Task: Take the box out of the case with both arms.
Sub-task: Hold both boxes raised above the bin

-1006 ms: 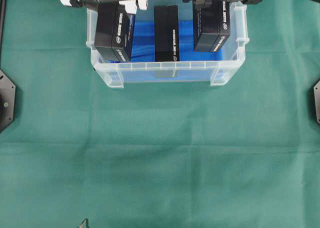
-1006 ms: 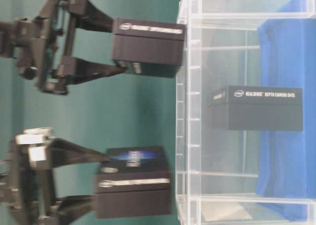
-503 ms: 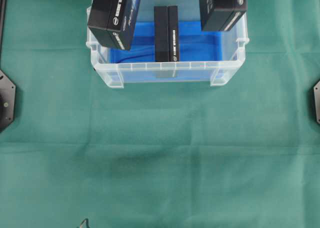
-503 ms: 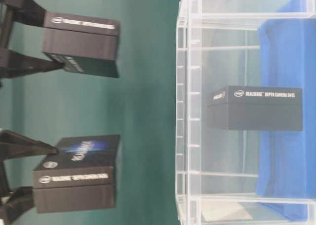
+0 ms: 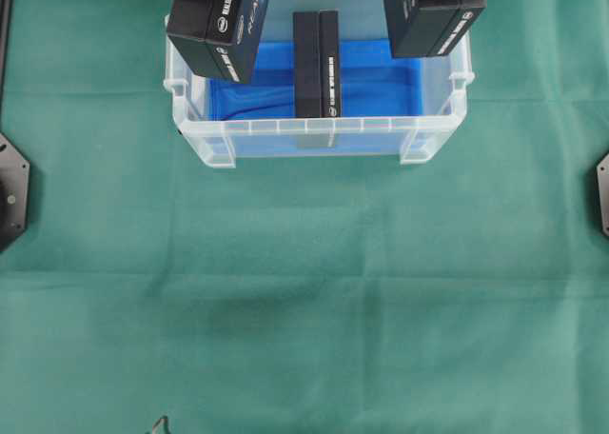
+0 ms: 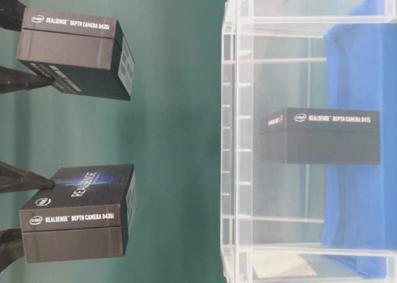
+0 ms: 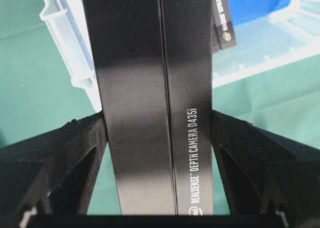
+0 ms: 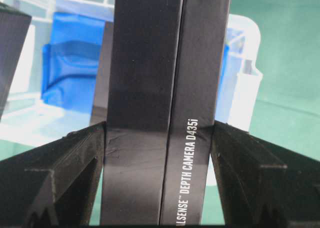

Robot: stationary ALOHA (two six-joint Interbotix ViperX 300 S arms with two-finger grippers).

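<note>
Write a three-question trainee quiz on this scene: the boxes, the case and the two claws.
1. True or false: both claws are empty.
2. How many black boxes remain inside the case?
3. The middle box stands on: A) the green cloth, B) the blue sheet, C) another box.

Key:
1. False. The left claw grips the left box and the right claw grips the right box, both lifted clear of the case.
2. One.
3. B.

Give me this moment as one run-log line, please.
left gripper: shut on left box | right gripper: shut on right box | both above case | middle box: inside
</note>
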